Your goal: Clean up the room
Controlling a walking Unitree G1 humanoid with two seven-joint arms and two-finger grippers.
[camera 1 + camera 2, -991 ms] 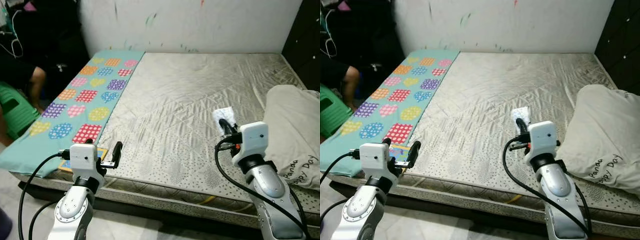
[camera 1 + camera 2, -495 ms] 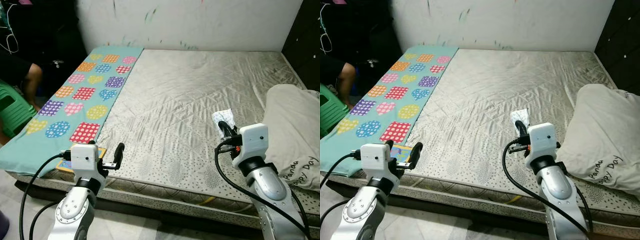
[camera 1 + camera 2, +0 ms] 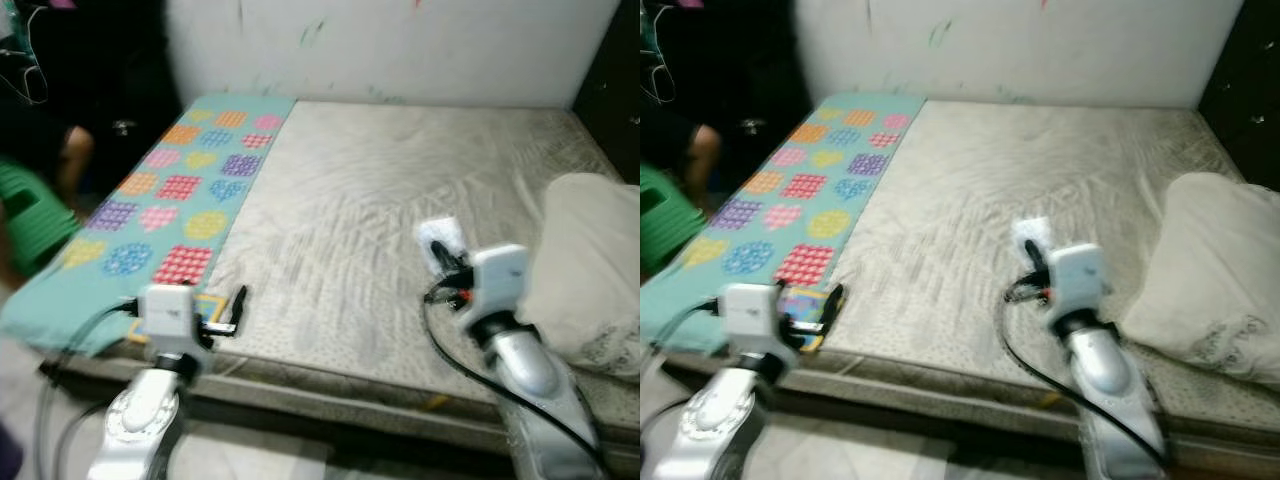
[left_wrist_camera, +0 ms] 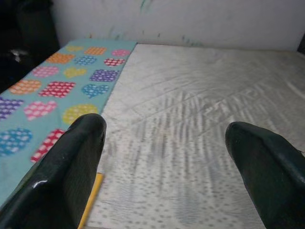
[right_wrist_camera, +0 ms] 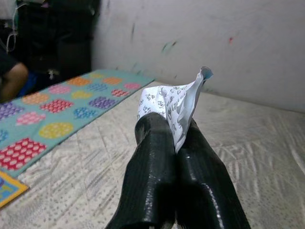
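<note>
My right gripper [image 5: 167, 125] is shut on a white printed paper wrapper [image 5: 172, 101], which sticks up from between the fingertips. In the eye views that gripper [image 3: 441, 258] hovers over the right half of the grey mattress [image 3: 360, 200], with the wrapper [image 3: 438, 236] at its tip. The left gripper [image 3: 218, 312] is open at the mattress's front left edge, nothing between its fingers [image 4: 71, 167]. A small colourful flat card [image 3: 805, 302] lies just under it.
A teal mat with coloured patches [image 3: 180, 185] covers the mattress's left strip. A beige pillow [image 3: 590, 265] lies at the right. A person's leg [image 3: 75, 150] and a green stool [image 3: 28, 215] are at the left. A marked white wall [image 3: 400, 45] stands behind.
The whole picture has shifted a little and turned blurry, so the camera is moving. Both grippers keep their poses; the right one still holds the wrapper.
</note>
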